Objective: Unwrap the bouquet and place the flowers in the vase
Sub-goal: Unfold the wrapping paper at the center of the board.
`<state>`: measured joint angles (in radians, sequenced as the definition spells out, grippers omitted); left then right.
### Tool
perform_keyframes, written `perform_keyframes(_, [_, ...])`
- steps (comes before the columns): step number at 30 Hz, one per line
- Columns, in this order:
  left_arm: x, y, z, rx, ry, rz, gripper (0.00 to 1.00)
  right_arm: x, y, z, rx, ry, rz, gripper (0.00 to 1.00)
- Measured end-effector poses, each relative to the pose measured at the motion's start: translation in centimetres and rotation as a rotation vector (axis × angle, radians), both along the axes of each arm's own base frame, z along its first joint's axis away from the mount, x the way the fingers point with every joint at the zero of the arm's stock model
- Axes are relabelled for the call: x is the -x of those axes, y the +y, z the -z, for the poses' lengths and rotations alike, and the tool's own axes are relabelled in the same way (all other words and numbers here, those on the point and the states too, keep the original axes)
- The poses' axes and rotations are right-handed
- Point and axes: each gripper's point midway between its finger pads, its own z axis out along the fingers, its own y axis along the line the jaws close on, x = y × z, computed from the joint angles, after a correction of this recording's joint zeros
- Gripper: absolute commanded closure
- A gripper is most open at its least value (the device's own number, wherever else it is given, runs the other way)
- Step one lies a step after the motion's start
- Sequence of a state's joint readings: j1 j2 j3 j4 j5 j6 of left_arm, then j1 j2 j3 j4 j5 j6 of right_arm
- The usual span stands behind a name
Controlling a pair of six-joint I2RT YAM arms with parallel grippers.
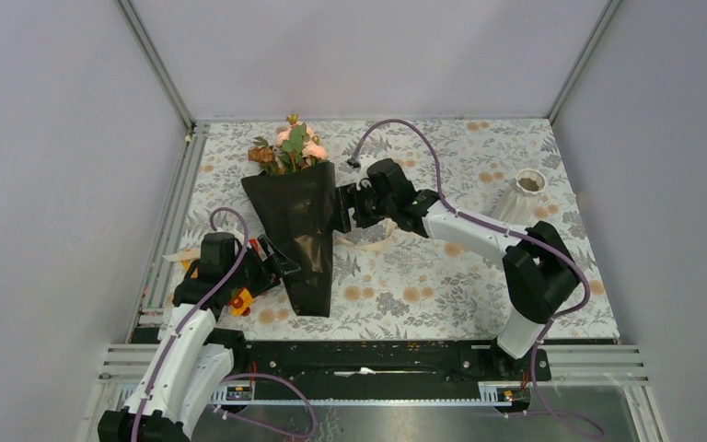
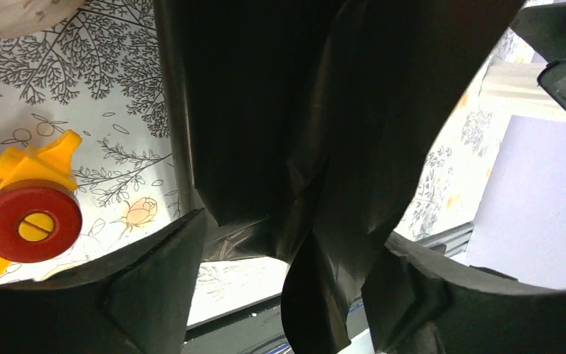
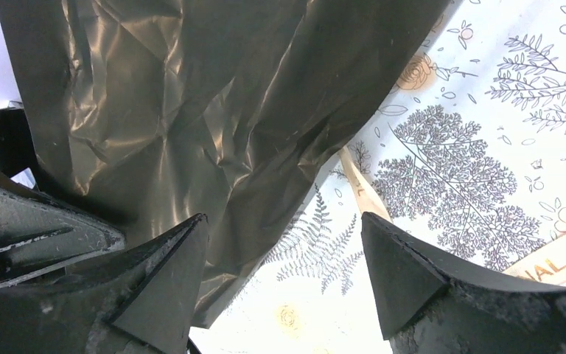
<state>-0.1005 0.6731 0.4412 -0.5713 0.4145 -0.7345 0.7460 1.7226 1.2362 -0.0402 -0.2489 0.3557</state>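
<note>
The bouquet (image 1: 299, 230) lies on the floral tablecloth as a black paper cone, tip toward the arms. The flowers (image 1: 290, 147), peach-pink roses with green leaves, stick out of its far mouth. A cream ribbon (image 1: 373, 241) lies loose on the cloth to its right. The white ribbed vase (image 1: 523, 195) stands upright at the far right. My left gripper (image 1: 272, 262) is at the cone's lower left edge; its jaws stand wide, a fold of black paper (image 2: 302, 110) hanging between them unclamped. My right gripper (image 1: 345, 207) is open at the cone's right edge, the paper (image 3: 191, 96) beside one finger.
A colourful toy-block car (image 1: 239, 299) sits under my left arm, its red wheel (image 2: 29, 221) close to the left finger. The ribbon (image 3: 360, 181) runs past the right gripper. Grey walls close in three sides, and a black rail (image 1: 377, 354) marks the near edge.
</note>
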Motion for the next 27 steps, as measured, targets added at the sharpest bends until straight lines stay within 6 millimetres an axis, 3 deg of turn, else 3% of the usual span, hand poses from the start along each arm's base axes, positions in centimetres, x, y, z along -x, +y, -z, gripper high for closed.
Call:
perform_keyframes(9, [0.4, -1.2, -0.6, 0.032, -0.021, 0.068, 0.46, 1.0, -1.0, -0.9, -0.006, -0.011, 0.004, 0.19])
perform_keyframes(15, [0.9, -2.1, 0.1, 0.030, 0.012, 0.131, 0.53, 1.3, -1.5, -2.0, -0.013, -0.028, 0.011, 0.21])
perform_keyframes(27, [0.9, -5.2, -2.1, 0.040, -0.070, 0.280, 0.53, 1.9, -2.7, -3.8, -0.019, -0.070, 0.021, 0.21])
